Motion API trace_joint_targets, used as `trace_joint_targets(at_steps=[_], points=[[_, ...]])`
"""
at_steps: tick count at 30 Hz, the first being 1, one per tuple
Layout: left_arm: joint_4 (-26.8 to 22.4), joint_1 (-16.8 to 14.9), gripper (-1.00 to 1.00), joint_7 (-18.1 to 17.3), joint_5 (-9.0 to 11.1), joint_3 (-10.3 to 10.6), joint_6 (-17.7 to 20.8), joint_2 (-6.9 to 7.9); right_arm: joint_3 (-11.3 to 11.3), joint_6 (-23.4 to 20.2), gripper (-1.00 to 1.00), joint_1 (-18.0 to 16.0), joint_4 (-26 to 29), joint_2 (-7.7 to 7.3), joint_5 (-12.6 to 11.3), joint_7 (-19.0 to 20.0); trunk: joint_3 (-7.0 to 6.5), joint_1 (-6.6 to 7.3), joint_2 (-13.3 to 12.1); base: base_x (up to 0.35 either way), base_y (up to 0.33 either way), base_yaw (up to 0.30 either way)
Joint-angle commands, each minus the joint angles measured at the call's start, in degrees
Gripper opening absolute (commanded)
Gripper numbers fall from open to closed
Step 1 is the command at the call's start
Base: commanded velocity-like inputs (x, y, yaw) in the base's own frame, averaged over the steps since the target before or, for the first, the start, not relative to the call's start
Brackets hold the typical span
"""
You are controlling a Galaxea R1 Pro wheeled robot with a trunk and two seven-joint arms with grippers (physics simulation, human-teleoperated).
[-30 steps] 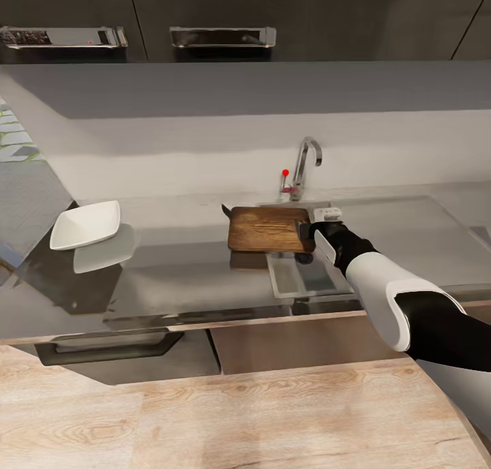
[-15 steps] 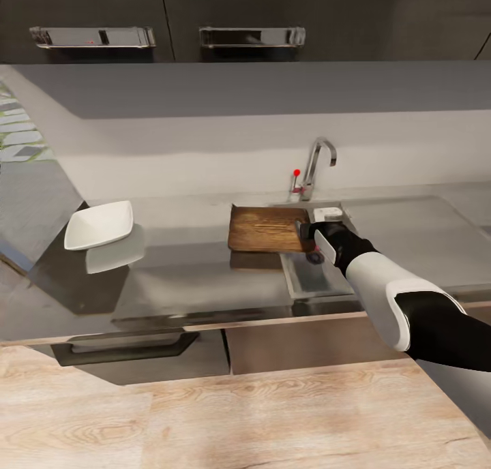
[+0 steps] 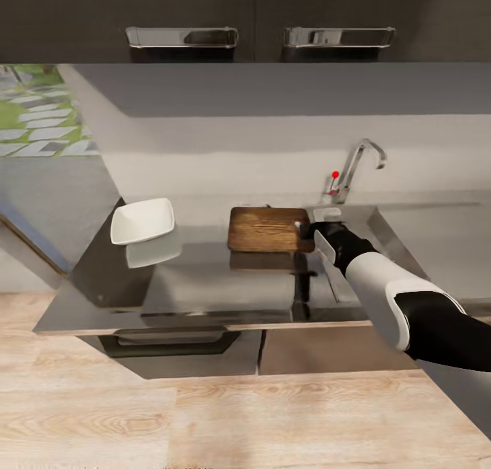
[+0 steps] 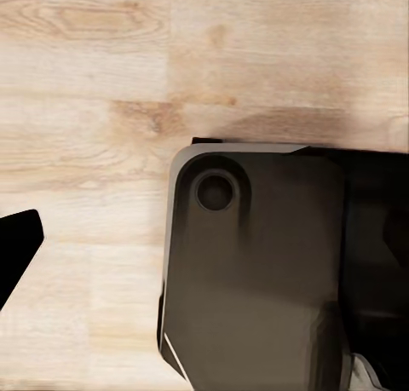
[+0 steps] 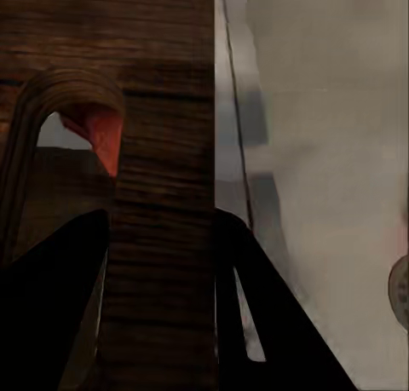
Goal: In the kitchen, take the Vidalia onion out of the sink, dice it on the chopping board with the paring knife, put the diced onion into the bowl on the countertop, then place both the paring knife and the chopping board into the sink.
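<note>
- Dark-brown wood chopping board (image 3: 266,229) sits mid-frame in head view, held level above the countertop (image 3: 204,288), its shadow on the glossy grey below.
- R gripper (image 3: 308,232) clamps board's right edge, by the handle-hole end; in right wrist view both black fingers (image 5: 51,297) press either side of the board (image 5: 162,152) strip next to the oval hole.
- Reddish patch shows thru the hole in right wrist view; can't tell what it is.
- Sink (image 3: 354,251) lies right of board, under the R arm; chrome tap (image 3: 358,165) w/ red knob (image 3: 335,174) behind it, upper right of centre.
- White bowl (image 3: 142,221) rests on countertop, left of centre, well apart from board.
- Onion and knife: can't make out.
- L gripper: only one black fingertip (image 4: 15,250) at left edge of left wrist view; spread or pressed together, can't tell.
- Left wrist view also has light wood floor (image 4: 102,93) and dark robot base (image 4: 256,272).
</note>
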State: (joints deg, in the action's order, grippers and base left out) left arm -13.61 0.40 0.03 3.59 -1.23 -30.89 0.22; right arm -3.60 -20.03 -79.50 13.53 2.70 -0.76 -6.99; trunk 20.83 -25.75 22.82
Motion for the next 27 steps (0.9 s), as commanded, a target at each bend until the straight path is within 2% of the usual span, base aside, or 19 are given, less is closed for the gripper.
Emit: trace_joint_targets(at_steps=[1,7,27], points=[[-0.10,0.04,1.00,-0.03,0.36,0.09,-0.05,0.01,-0.26,-0.36,-1.00,-0.04,0.09,0.01,-0.12,-0.22,0.08,-0.03,0.10,0.000,0.216,0.197],[-0.10,0.04,1.00,-0.03,0.36,0.09,-0.05,0.00,-0.23,-0.36,-1.00,-0.04,0.09,-0.02,-0.12,-0.22,0.08,-0.03,0.10,0.000,0.065,0.132],[-0.05,0.04,1.00,-0.03,0.36,0.12,-0.05,-0.05,-0.18,-0.23,-1.00,-0.04,-2.71,-0.07,-0.26,0.04,0.08,-0.03,0.10,0.000,0.001,0.004]])
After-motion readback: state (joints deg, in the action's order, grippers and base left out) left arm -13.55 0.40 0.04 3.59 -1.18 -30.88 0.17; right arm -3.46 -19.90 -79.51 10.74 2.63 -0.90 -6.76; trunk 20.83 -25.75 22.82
